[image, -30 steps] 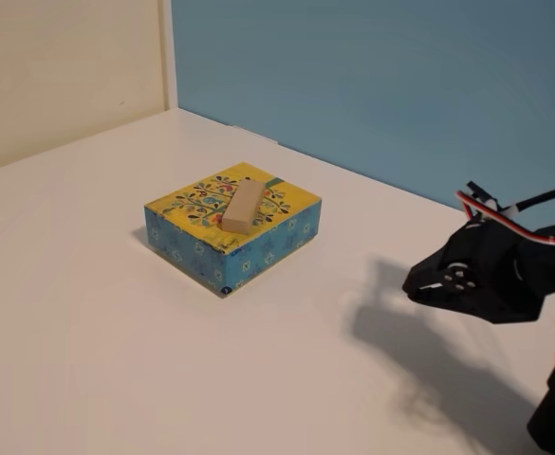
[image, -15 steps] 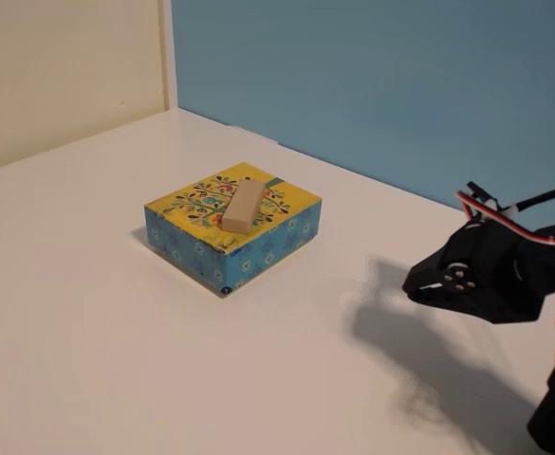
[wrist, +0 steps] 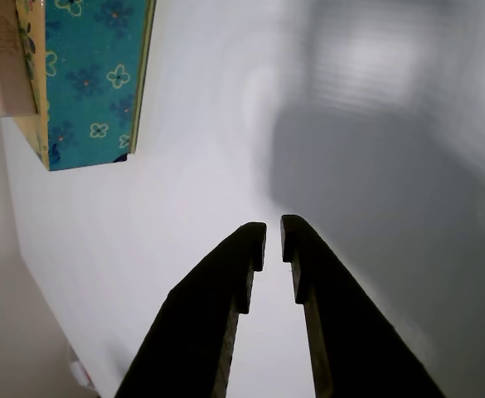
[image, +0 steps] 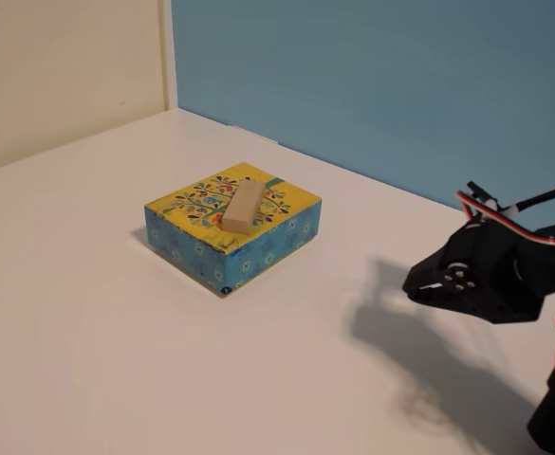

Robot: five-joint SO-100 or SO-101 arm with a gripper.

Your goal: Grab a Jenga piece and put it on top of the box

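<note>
1 Jenga piece (image: pixel 242 207) atop the box (image: pixel 258 248), hand (wrist: pixel 273 235) well apart.

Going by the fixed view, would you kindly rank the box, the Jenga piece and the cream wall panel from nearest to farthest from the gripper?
1. The box, left of the gripper on the table.
2. The Jenga piece, lying on the box's top.
3. The cream wall panel, far left at the back.

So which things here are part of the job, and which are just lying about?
Part of the job:
Jenga piece, lying flat on the box
box
gripper, empty, fingers nearly together, off to the box's right in the fixed view

Just there:
table
blue wall
</note>
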